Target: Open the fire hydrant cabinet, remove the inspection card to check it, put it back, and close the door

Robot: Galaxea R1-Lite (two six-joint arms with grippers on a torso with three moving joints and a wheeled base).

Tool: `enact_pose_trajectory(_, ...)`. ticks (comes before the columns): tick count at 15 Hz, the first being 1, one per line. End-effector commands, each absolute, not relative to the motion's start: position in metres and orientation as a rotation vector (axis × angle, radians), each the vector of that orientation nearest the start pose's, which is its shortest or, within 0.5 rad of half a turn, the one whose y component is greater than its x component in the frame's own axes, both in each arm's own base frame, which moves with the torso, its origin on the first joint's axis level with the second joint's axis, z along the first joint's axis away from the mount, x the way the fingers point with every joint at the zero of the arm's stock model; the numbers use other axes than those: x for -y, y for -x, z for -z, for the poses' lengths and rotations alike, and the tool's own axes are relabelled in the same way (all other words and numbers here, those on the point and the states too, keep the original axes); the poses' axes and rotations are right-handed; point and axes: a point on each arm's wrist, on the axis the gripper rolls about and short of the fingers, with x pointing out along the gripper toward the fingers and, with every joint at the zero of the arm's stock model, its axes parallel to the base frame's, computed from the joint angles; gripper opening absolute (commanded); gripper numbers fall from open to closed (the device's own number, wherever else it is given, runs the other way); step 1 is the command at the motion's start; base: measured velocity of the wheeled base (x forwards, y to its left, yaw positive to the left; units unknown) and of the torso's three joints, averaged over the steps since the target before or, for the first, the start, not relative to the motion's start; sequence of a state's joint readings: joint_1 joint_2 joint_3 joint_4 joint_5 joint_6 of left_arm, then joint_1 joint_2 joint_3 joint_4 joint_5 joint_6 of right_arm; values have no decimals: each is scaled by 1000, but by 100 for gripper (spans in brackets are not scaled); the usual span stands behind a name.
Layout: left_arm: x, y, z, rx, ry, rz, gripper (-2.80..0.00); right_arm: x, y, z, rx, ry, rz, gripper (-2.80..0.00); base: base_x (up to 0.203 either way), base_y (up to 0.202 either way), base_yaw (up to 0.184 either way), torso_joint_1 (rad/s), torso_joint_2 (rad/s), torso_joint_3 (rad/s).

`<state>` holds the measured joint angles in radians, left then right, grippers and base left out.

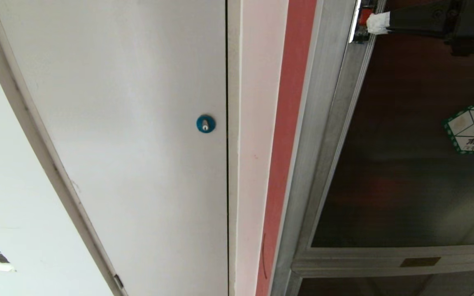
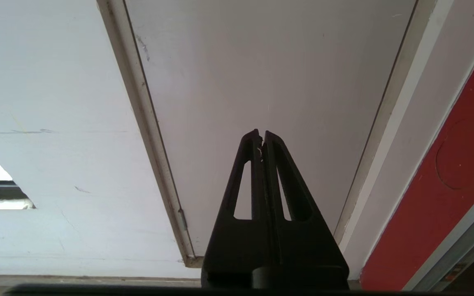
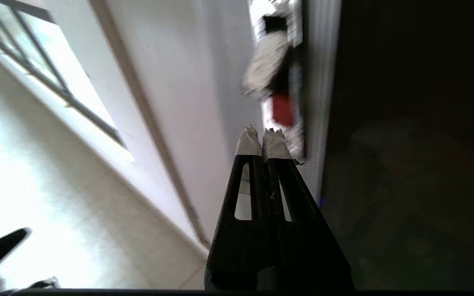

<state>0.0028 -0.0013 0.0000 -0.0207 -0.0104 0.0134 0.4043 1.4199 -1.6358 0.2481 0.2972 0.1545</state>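
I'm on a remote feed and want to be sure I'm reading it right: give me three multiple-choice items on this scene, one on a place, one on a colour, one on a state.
1. Where are the right gripper's taped tips?
A. At the door's top left corner, by the red latch
B. On the round lock
C. On the hexagonal sticker

2. What colour is the round lock on the white-grey panel?
A. Red
B. Blue
C. Green

3. How do the left gripper's fingers stand?
A. Wide open
B. Shut on a card
C. Shut, holding nothing

Key: 1 A, the head view shows the white tips beside the latch; 2 B, the disc is blue; 3 C, the left wrist view shows the tips together, with nothing between them.
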Motion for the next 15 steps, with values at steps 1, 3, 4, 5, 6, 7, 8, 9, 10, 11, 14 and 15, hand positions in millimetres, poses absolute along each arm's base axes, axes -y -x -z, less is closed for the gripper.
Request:
enact_pose_trajectory(1,0,22,-76,15,-14,8,-280,-82,-160,-404,-76,-167,-736,-280,0,0,0,0,0,0)
enact_pose_trajectory(3,0,22,-76,15,-14,8,-280,-82,-143,-395,-93,-173,-768,-280,0,0,0,0,0,0)
enact_pose_trajectory(4,0,22,-76,15,-14,8,-280,-85,-134,-391,-102,-176,-794,-280,0,0,0,0,0,0)
enact_pose_trajectory(5,0,22,-76,15,-14,8,-280,-88,-126,-387,-93,-180,-795,-280,0,0,0,0,0,0)
enact_pose_trajectory(6,0,22,-76,15,-14,8,-280,-93,-122,-383,-71,-185,-762,-280,0,0,0,0,0,0)
enact_pose_trajectory(7,0,22,-76,15,-14,8,-280,-99,-118,-379,-46,-191,-723,-280,0,0,0,0,0,0)
enact_pose_trajectory(8,0,22,-76,15,-14,8,-280,-107,-116,-373,-20,-190,-681,-280,0,0,0,0,0,0)
enact_pose_trajectory(9,0,22,-76,15,-14,8,-280,-114,-113,-367,7,-181,-653,-280,0,0,0,0,0,0)
enact_pose_trajectory(10,0,22,-76,15,-14,8,-280,-118,-112,-364,53,-173,-612,-280,0,0,0,0,0,0)
enact_pose_trajectory(11,0,22,-76,15,-14,8,-280,-121,-113,-363,103,-158,-560,-280,0,0,0,0,0,0)
enact_pose_trajectory(14,0,22,-76,15,-14,8,-280,-128,-118,-354,213,-102,-478,-280,0,0,0,0,0,0)
enact_pose_trajectory(15,0,22,-76,15,-14,9,-280,-130,-119,-352,262,-79,-461,-280,0,0,0,0,0,0)
